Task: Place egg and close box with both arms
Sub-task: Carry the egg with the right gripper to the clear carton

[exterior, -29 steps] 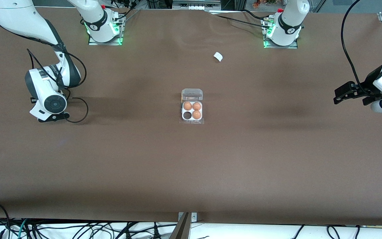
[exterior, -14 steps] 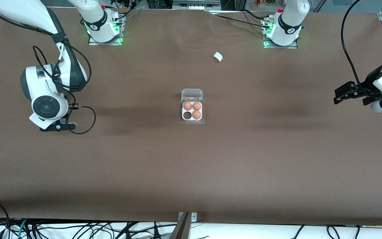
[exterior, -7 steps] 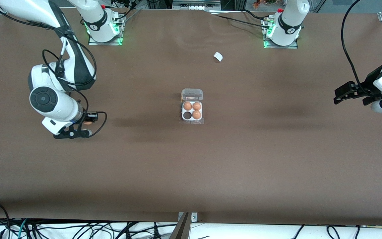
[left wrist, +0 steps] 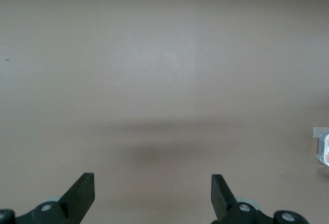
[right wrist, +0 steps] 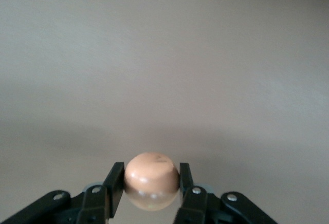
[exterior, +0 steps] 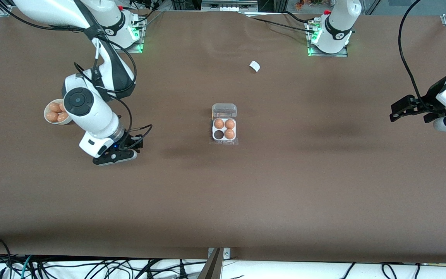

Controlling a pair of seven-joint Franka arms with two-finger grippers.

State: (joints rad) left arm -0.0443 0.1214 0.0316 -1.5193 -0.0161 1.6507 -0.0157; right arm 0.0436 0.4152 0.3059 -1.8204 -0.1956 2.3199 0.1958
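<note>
So the egg (right wrist: 152,180) is now pinched between the two fingers of the right end effector (exterior: 124,149), which you can see clearly in the right wrist view, and it's up in the air over bare bench (exterior: 223,201) between the bowl (exterior: 50,118) and the box (exterior: 224,124). Over the last couple of seconds the right arm has swung away from the bowl, which was hidden under it before and now shows a few leftover eggs, and it's carried its egg a good chunk of the way toward the box. The box sits mid-bench with its clear lid (exterior: 224,110) flipped open, three cells filled and one dark cell (exterior: 218,134) still empty, the one nearer the front camera on the right arm's end. I'd say pickup is done and we're in transport, with drop-in next. The left end effector (exterior: 400,109) just waits with fingers spread wide and holding nothing, over the left arm's end of the bench.
</note>
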